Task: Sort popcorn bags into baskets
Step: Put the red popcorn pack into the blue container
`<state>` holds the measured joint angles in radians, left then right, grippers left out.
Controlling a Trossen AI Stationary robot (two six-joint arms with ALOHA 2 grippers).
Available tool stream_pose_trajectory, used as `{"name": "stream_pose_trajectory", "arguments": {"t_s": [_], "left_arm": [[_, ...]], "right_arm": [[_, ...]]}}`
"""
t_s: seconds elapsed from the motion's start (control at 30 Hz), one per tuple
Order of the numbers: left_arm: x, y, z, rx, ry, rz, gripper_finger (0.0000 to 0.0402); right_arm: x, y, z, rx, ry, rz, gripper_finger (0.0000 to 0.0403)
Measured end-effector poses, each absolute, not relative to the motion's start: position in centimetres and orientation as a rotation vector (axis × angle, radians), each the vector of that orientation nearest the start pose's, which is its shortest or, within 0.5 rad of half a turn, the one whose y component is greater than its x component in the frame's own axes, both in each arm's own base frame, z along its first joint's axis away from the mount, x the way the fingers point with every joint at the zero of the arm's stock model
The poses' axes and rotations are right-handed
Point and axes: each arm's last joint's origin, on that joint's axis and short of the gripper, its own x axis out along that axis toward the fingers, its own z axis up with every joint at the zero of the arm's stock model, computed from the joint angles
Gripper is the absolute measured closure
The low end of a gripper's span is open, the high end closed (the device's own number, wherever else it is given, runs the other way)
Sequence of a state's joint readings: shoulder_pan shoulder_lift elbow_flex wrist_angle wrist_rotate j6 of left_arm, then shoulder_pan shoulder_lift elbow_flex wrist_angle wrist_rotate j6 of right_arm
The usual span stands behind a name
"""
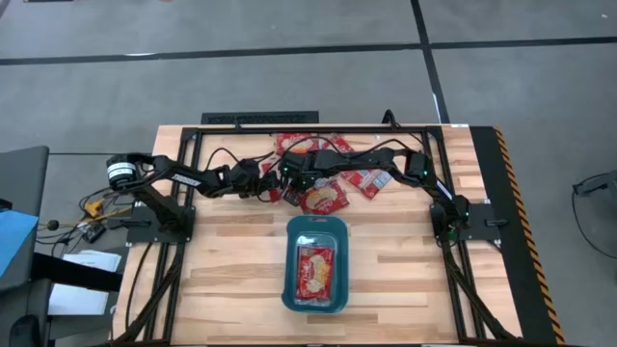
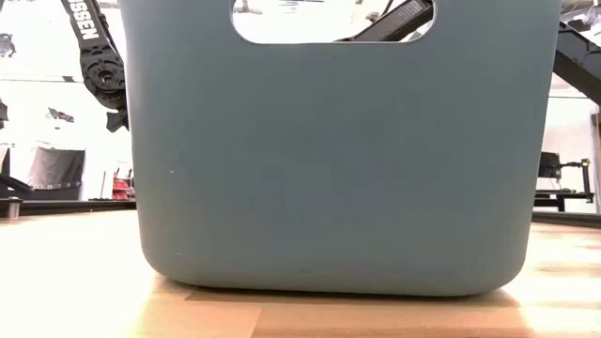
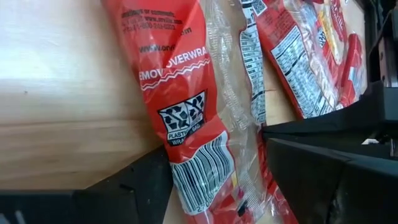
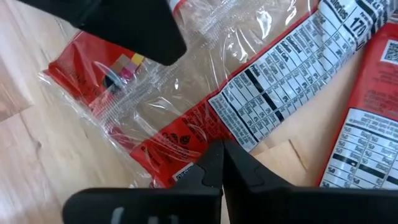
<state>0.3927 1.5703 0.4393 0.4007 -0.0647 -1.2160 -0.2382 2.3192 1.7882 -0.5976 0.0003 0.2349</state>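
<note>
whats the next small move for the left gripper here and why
Probably close the left gripper on the popcorn bag and lift it. In the left wrist view the bag lies between its open fingers. The basket holds one packet, with more piled behind it, where the right gripper also works.

Wooden table (image 1: 231, 251); grey floor (image 1: 289, 87); black-yellow hazard edge strip (image 1: 516, 202).

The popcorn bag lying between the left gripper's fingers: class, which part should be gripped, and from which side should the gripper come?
Probably its barcode end, from above. In the left wrist view the popcorn bag lies flat on the wooden table, with its narrow width between the left gripper's open fingers, so closing across that width suits a flat packet. Neighbouring bags crowd one side, which argues against coming in sideways.
</note>
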Motion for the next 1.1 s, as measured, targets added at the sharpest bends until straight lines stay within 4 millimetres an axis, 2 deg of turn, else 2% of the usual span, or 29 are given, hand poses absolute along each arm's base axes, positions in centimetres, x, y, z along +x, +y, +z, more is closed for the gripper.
{"name": "stream_pose_trajectory", "arguments": {"t_s": [0.13, 0.4, 0.47, 0.57, 0.63, 0.8, 1.0, 1.1], "left_arm": [[23.0, 9.8, 10.6, -1.244, 0.374, 0.843, 0.0202], [23.1, 9.9, 10.7, -1.148, 0.365, 0.855, 0.0376], [23.1, 9.9, 10.8, -1.118, 0.374, 0.845, 0.0388], [23.2, 10.0, 11.2, -1.119, 0.362, 0.825, 0.0391], [23.2, 9.9, 11.8, -1.113, 0.346, 0.802, 0.0395], [22.7, 9.7, 14.0, -1.106, 0.275, 0.757, 0.0398], [21.8, 8.8, 18.4, -1.084, 0.118, 0.653, 0.0399], [21.0, 7.7, 20.4, -1.082, 0.05, 0.599, 0.0399]], "right_arm": [[47.0, -11.1, 13.7, 0.34, 1.096, -0.339, 0.039], [47.2, -10.3, 13.7, 0.331, 1.092, -0.323, 0.0378], [47.2, -10.2, 13.8, 0.326, 1.093, -0.322, 0.0382], [46.7, -9.8, 15.4, 0.299, 1.122, -0.3, 0.0388], [46.3, -9.5, 17.6, 0.261, 1.105, -0.316, 0.0389], [43.5, -8.7, 25.2, 0.131, 1.04, -0.417, 0.0374], [38.4, -6.8, 33.0, 0.035, 0.973, -0.527, 0.037], [35.5, -5.6, 36.1, 0.003, 0.944, -0.583, 0.0379]]}}
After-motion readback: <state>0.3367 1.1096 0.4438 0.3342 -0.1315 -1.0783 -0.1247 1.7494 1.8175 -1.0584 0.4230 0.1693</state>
